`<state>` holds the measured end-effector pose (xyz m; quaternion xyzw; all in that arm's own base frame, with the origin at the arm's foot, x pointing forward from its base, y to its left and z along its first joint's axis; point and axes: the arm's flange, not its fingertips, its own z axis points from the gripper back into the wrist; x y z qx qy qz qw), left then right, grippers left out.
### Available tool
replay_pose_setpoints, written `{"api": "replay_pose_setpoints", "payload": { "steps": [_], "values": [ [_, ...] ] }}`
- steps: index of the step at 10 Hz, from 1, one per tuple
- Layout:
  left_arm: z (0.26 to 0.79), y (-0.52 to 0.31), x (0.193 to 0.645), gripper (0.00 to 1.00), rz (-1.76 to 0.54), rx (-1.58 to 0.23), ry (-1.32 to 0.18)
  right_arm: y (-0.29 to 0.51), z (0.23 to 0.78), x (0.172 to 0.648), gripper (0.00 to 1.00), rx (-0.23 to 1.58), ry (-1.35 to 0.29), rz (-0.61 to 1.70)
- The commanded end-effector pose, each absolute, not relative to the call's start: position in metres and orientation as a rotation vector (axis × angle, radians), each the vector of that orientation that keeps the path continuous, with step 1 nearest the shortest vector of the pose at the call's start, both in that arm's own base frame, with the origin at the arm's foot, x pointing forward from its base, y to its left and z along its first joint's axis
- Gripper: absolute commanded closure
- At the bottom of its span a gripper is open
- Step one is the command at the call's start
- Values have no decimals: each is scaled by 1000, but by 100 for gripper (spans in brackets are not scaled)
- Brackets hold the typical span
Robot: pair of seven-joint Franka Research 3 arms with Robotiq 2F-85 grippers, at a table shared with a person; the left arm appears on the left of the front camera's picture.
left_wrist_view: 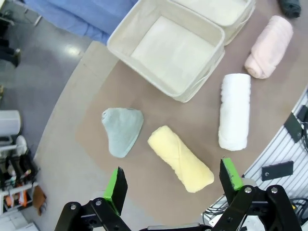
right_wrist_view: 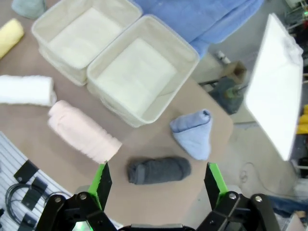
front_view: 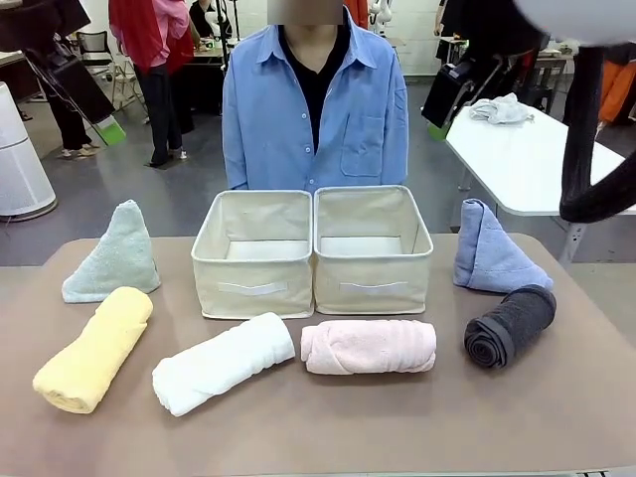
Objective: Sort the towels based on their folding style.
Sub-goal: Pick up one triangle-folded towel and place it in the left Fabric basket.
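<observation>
Six towels lie around two beige baskets. In the front view a yellow roll [front_view: 94,349], a white roll [front_view: 223,363], a pink roll [front_view: 369,347] and a dark grey roll [front_view: 510,326] line the near side. A grey-green triangle fold [front_view: 114,254] stands at far left, a light blue triangle fold [front_view: 493,251] at far right. My left gripper [left_wrist_view: 174,184] hangs open high above the yellow roll [left_wrist_view: 180,158] and grey-green fold [left_wrist_view: 122,130]. My right gripper [right_wrist_view: 158,184] hangs open high above the dark grey roll [right_wrist_view: 159,170], near the blue fold [right_wrist_view: 194,134] and pink roll [right_wrist_view: 83,131].
Two empty beige baskets [front_view: 252,295] [front_view: 374,292] stand side by side at the table's middle back. A person in a blue shirt [front_view: 316,109] stands behind them. A white side table [front_view: 537,159] with a crumpled cloth [front_view: 500,109] is at the back right.
</observation>
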<state>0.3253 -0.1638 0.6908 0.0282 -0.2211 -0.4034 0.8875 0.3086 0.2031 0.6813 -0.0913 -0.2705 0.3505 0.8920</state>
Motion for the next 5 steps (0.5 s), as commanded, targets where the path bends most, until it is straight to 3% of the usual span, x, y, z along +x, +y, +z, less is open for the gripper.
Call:
{"api": "replay_pose_setpoints", "payload": {
  "steps": [1, 2, 5],
  "values": [
    [691, -126, 347, 0, -1030, -228, -461, 136, 676, 344, 0, 111, -424, 800],
    [695, -100, 363, 0, -1169, -435, -460, 91, 673, 365, 0, 345, -346, 855],
    [682, -15, 405, 0, -1263, -875, -518, -15, 660, 399, 0, 722, -423, 867]
  ]
}}
